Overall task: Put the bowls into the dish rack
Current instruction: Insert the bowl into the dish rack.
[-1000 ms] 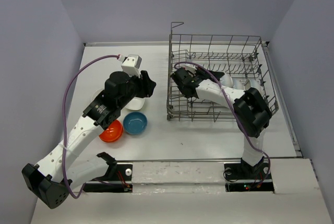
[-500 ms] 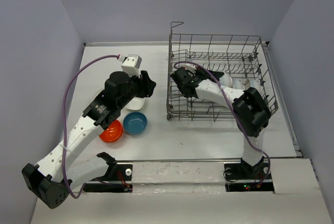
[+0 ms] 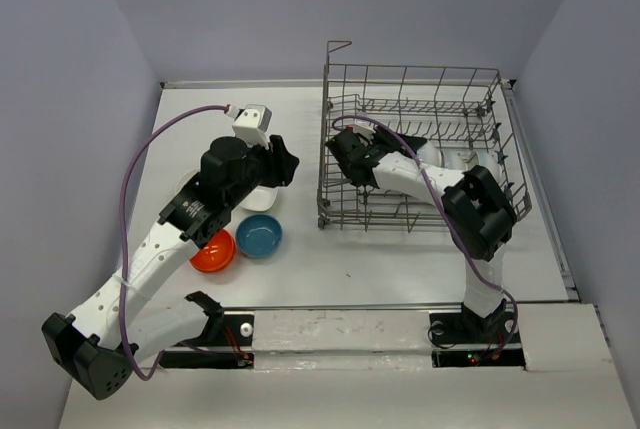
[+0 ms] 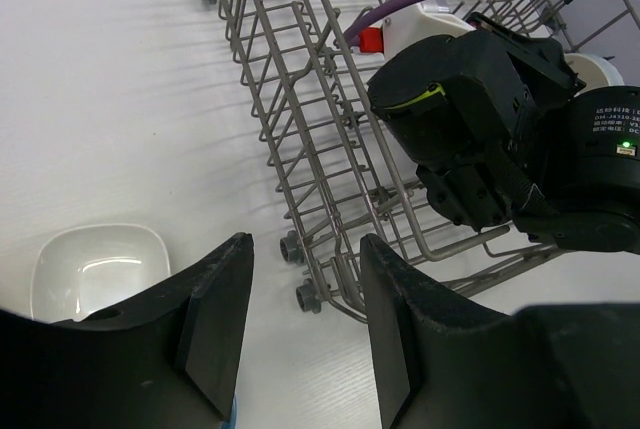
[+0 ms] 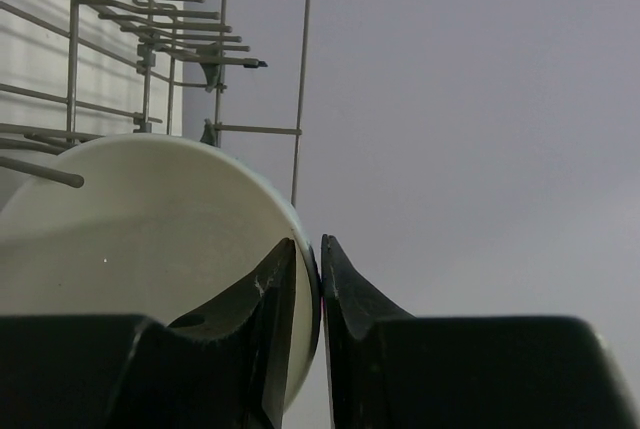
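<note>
right gripper (image 5: 308, 249) pinching rim of round white bowl (image 5: 150, 239) inside dish rack (image 3: 412, 70), near the middle; left gripper (image 4: 303, 244) spread, squarish bowl (image 4: 95, 264) lower left of its view

White bowl (image 5: 150, 249), blue bowl (image 3: 259, 236), grey dish rack (image 3: 410, 84)
</note>
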Controlling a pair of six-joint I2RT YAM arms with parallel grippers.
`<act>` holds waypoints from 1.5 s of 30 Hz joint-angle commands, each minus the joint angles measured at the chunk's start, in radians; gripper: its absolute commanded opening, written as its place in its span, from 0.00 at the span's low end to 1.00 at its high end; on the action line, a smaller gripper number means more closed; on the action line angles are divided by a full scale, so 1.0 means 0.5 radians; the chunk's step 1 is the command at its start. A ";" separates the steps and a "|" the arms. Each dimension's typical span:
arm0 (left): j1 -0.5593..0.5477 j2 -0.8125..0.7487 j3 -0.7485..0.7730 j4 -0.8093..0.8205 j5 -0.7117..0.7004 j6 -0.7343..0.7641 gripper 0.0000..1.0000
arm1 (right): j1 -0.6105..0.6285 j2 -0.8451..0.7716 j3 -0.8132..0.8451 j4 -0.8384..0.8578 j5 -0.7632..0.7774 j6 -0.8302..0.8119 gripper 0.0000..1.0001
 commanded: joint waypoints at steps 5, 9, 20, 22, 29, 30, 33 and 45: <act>0.016 0.002 -0.029 0.098 0.016 -0.001 0.56 | 0.010 0.124 -0.081 -0.119 0.438 0.106 0.26; 0.016 0.008 -0.029 0.098 0.016 -0.001 0.56 | 0.010 0.118 -0.115 -0.113 0.432 0.121 0.30; 0.016 0.021 -0.029 0.095 0.007 -0.001 0.56 | 0.010 0.087 -0.198 -0.101 0.392 0.189 0.38; 0.016 0.024 -0.029 0.095 0.004 -0.001 0.56 | 0.010 0.078 -0.216 -0.098 0.382 0.213 0.39; 0.019 0.039 -0.029 0.095 -0.002 -0.001 0.56 | 0.010 -0.014 -0.219 -0.095 0.312 0.363 0.41; 0.019 0.042 -0.029 0.095 -0.005 -0.001 0.56 | 0.010 -0.023 -0.222 -0.092 0.297 0.385 0.41; 0.019 0.048 -0.029 0.095 -0.002 0.002 0.56 | 0.010 -0.066 -0.244 -0.095 0.229 0.477 0.41; 0.029 0.082 -0.026 0.098 0.004 -0.001 0.56 | 0.029 0.059 0.366 -1.526 -0.334 2.059 0.45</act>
